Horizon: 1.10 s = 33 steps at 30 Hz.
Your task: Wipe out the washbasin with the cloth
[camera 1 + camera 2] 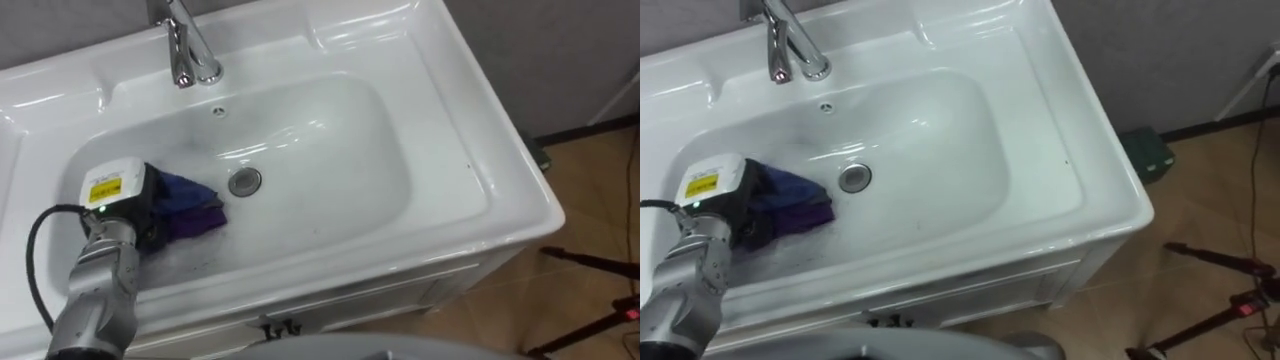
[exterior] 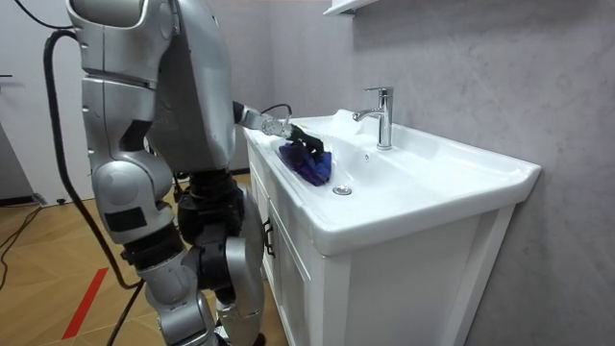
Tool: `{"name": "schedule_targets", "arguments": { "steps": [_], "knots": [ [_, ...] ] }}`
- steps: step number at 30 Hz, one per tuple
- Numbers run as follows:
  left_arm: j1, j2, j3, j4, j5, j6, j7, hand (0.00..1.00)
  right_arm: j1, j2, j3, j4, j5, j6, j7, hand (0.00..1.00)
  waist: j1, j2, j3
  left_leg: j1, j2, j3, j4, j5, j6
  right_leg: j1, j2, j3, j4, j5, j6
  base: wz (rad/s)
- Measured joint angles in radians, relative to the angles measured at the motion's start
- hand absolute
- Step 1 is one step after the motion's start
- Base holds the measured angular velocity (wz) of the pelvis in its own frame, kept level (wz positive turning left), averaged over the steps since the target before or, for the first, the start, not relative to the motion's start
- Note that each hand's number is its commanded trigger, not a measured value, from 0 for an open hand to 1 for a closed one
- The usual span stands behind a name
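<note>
The white basin [image 1: 340, 140] is set in a white countertop, with a round metal drain [image 1: 245, 181] in its floor. A dark purple-blue cloth [image 1: 192, 206] lies bunched on the basin floor just left of the drain. My left hand [image 1: 138, 208] reaches down into the basin from the lower left. It sits on the cloth's left end with its dark fingers curled into the fabric. In the room view I stand at the basin's front edge, and the left hand [image 2: 300, 137] holds the cloth [image 2: 313, 165] against the bowl's near slope.
A chrome faucet [image 1: 186, 48] rises behind the bowl at the back left. A white cabinet with small metal handles [image 1: 280, 326] sits below the counter. Dark stand legs [image 1: 598, 266] and a green box [image 1: 1145, 150] are on the wooden floor to the right.
</note>
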Motion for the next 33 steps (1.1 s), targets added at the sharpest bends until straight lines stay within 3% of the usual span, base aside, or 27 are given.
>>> {"name": "schedule_targets", "arguments": {
  "steps": [4, 11, 15, 19, 23, 27, 33],
  "knots": [
    [-0.011, -0.007, 0.001, 0.024, 0.0, 0.002, -0.002, 1.0, -0.003, 0.0, 0.0, -0.004, 0.0, 0.009, 0.0, 0.0, 0.001, -0.003, -0.001, 0.006, 0.001, 0.003, -0.001, 0.0, 0.0, 0.006, 0.0, 0.006, 0.0, -0.001, 0.0, -0.05],
    [-0.022, -0.031, 0.032, 0.039, -0.001, 0.013, -0.008, 1.0, 0.002, 0.005, 0.0, -0.002, -0.007, 0.043, 0.001, 0.0, 0.003, -0.026, -0.0141, 0.013, 0.003, 0.001, 0.004, 0.0, 0.0, 0.009, 0.001, 0.008, 0.008, -0.001, 0.0, 0.0],
    [-0.031, -0.053, 0.031, 0.054, -0.047, 0.035, 0.001, 1.0, 0.003, 0.008, 0.002, -0.003, -0.005, 0.046, 0.0, 0.0, 0.002, -0.031, -0.0135, 0.026, 0.002, 0.003, 0.001, 0.0, 0.0, 0.015, 0.001, 0.008, 0.011, -0.001, 0.0, 0.0],
    [-0.053, -0.055, 0.033, 0.071, -0.154, 0.038, 0.005, 1.0, 0.002, 0.02, 0.001, -0.002, -0.002, 0.064, -0.001, 0.0, 0.0, -0.033, -0.0126, 0.024, 0.002, 0.006, 0.001, 0.0, 0.0, 0.01, 0.0, 0.007, 0.018, -0.002, 0.002, 0.01],
    [-0.062, -0.067, 0.046, 0.072, -0.275, 0.038, -0.005, 1.0, 0.0, 0.022, 0.002, -0.002, 0.004, 0.066, -0.003, 0.0, -0.002, -0.035, -0.0116, 0.024, 0.0, 0.017, -0.002, 0.0, 0.0, 0.007, -0.003, 0.008, 0.021, -0.004, 0.004, 0.01],
    [-0.11, -0.08, 0.034, 0.111, -0.379, 0.037, -0.008, 1.0, -0.003, 0.031, 0.043, -0.002, -0.003, 0.084, 0.002, 0.0, -0.002, -0.048, -0.0079, 0.025, -0.001, 0.021, -0.007, 0.0, 0.0, 0.008, -0.006, 0.001, 0.021, -0.004, 0.006, 0.06],
    [-0.154, -0.094, 0.028, 0.133, -0.443, 0.022, -0.027, 1.0, 0.0, 0.056, 0.051, -0.002, -0.015, 0.089, 0.011, 0.0, -0.005, -0.064, -0.0055, 0.022, -0.001, 0.03, -0.015, 0.0, 0.0, -0.002, -0.006, 0.01, 0.021, -0.005, 0.008, -0.03]
  ]
}}
